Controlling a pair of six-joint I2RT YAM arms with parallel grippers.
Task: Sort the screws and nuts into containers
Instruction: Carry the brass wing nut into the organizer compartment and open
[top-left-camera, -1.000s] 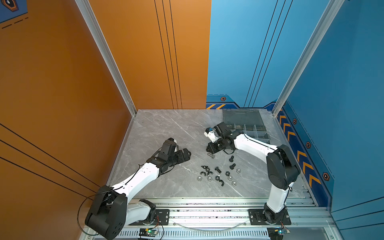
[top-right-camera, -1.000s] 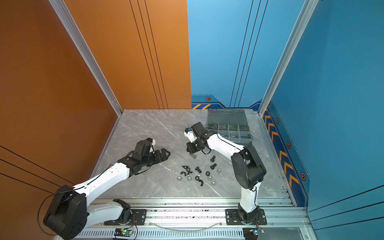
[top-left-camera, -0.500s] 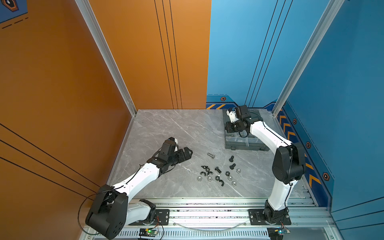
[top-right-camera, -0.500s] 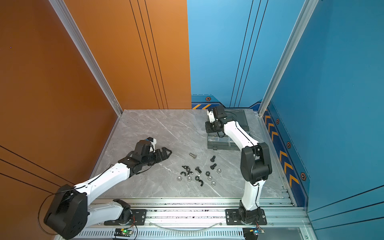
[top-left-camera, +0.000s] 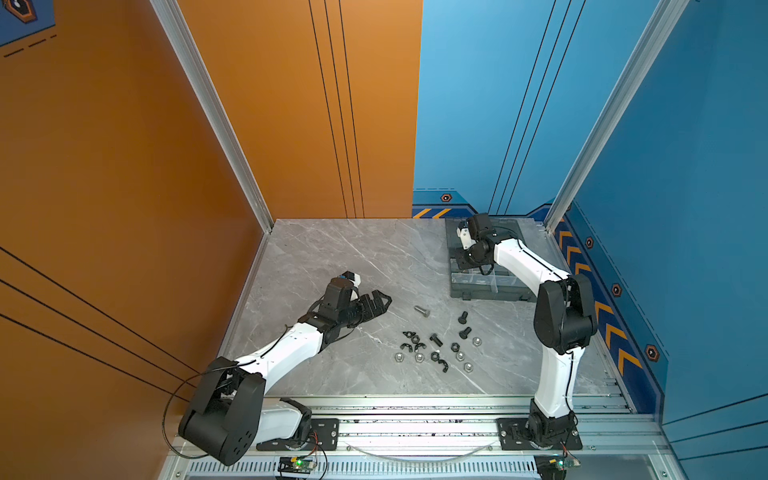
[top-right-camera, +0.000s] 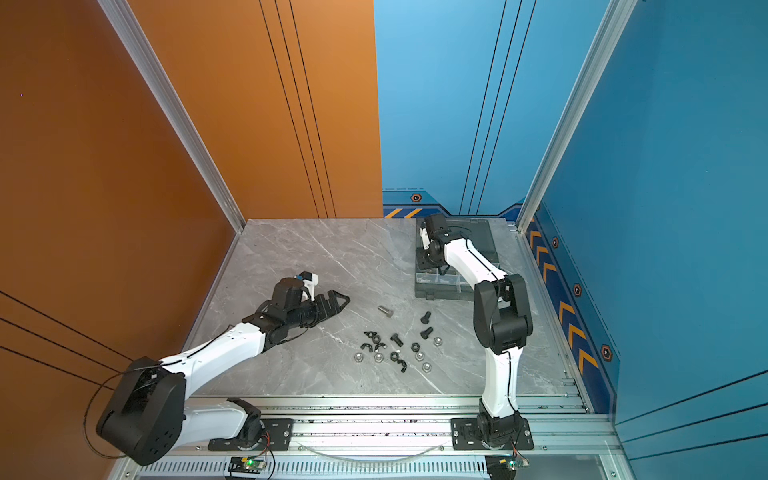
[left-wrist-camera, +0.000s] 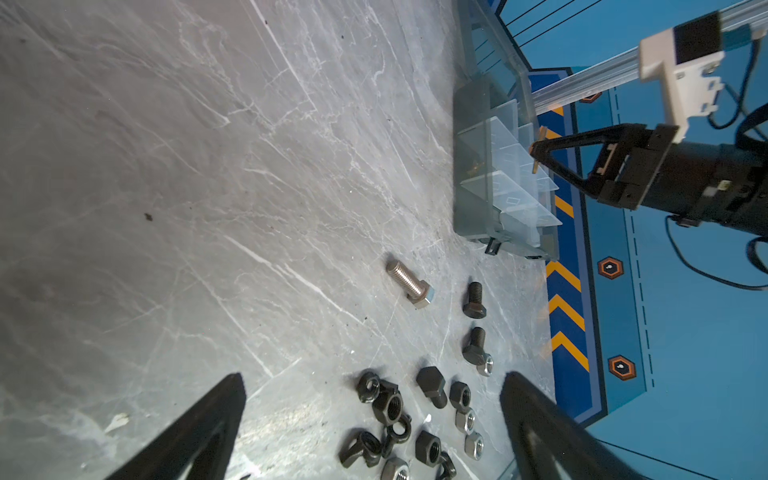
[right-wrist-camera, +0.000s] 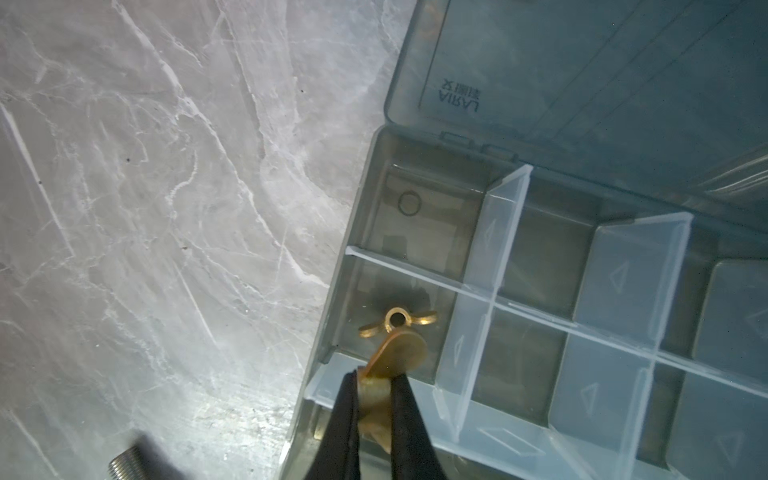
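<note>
Right hand (right-wrist-camera: 374, 376) gone from mid-surface to organiser box (top-left-camera: 478, 293) at far right since a second ago. Fingers pinched narrow on brass wing nut (right-wrist-camera: 399, 353), just above left-edge compartment (right-wrist-camera: 365, 286); second brass wing nut (right-wrist-camera: 397, 322) lies inside. Left hand (top-left-camera: 384, 300) spread wide, holding nothing, low at left. Screws (top-left-camera: 422, 311) and nuts (top-left-camera: 432, 353) loose on surface (top-left-camera: 332, 257), nearer than box.
</note>
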